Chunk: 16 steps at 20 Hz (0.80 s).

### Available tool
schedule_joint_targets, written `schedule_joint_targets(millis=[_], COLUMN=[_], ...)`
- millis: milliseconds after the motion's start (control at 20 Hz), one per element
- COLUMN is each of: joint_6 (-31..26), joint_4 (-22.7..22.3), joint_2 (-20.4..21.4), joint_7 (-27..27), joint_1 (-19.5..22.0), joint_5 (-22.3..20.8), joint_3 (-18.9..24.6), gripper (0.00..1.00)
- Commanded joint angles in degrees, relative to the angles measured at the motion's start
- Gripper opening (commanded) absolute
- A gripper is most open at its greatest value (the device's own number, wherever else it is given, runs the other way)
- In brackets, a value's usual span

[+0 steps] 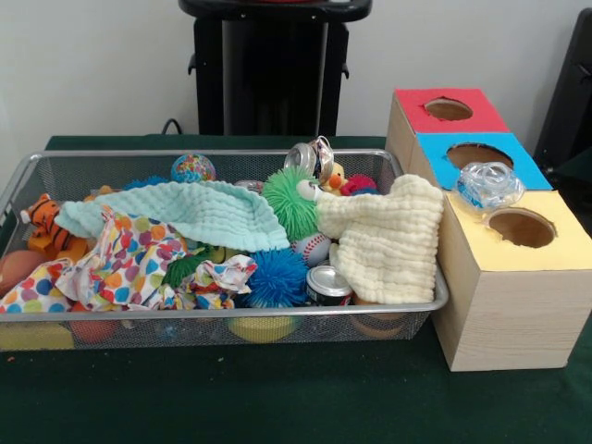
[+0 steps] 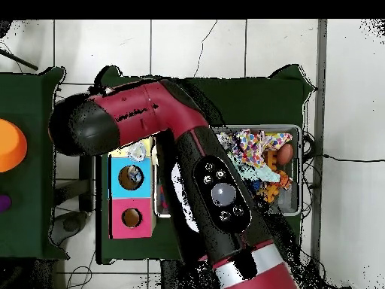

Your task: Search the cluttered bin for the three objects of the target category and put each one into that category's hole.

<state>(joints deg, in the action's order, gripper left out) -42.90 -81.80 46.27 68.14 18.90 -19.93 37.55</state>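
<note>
A silver can (image 1: pixel 327 283) stands upright in the wire bin (image 1: pixel 231 314), long axis vertical, lid up, at about 5 o'clock in the bin in the front view. Its dark body shows below the lid and its label is too small to read. A cream cloth (image 1: pixel 388 236) touches it at 3 o'clock and drapes over the bin's corner; a blue spiky ball (image 1: pixel 277 277) presses against it at 9 o'clock, and a baseball (image 1: pixel 313 248) sits just beyond it at 12 o'clock.

A 2nd, crushed can (image 1: pixel 308 157) leans tilted at the bin's 1 o'clock rim, long axis slanting, one end toward the camera. A green fuzzy toy (image 1: pixel 289 199) lies between the 2 cans.

A mint cloth (image 1: pixel 199 211) spreads over the bin's middle and a dotted cloth (image 1: pixel 129 259) covers the 8 o'clock part, so much of what lies beneath is hidden. A tiger toy (image 1: pixel 44 227) sits at 9 o'clock, and a speckled ball (image 1: pixel 192 168) at 11 o'clock.

At 3 o'clock from the bin, touching it, stand 3 boxes in a row, each with 1 round hole on top: a red box (image 1: pixel 416 116), a blue box (image 1: pixel 444 166) and a yellow box (image 1: pixel 564 250). A crumpled clear plastic piece (image 1: pixel 488 185) rests across the blue and yellow tops.

In the overhead view the red arm (image 2: pixel 203 173) covers much of the bin. The pincer shows in neither view, so whether it is released or clenched cannot be told.
</note>
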Motion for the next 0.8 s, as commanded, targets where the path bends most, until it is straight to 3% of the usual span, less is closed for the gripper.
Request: schedule_joint_targets(millis=[50, 800], joint_6=[-5.80, -5.41], joint_4=[1.86, 0.67], joint_2=[-0.20, -0.78], joint_7=[7.52, 0.21], joint_1=[1.61, 7.03], joint_5=[-0.33, 3.49], joint_3=[-6.20, -2.00], gripper=[1.00, 1.00])
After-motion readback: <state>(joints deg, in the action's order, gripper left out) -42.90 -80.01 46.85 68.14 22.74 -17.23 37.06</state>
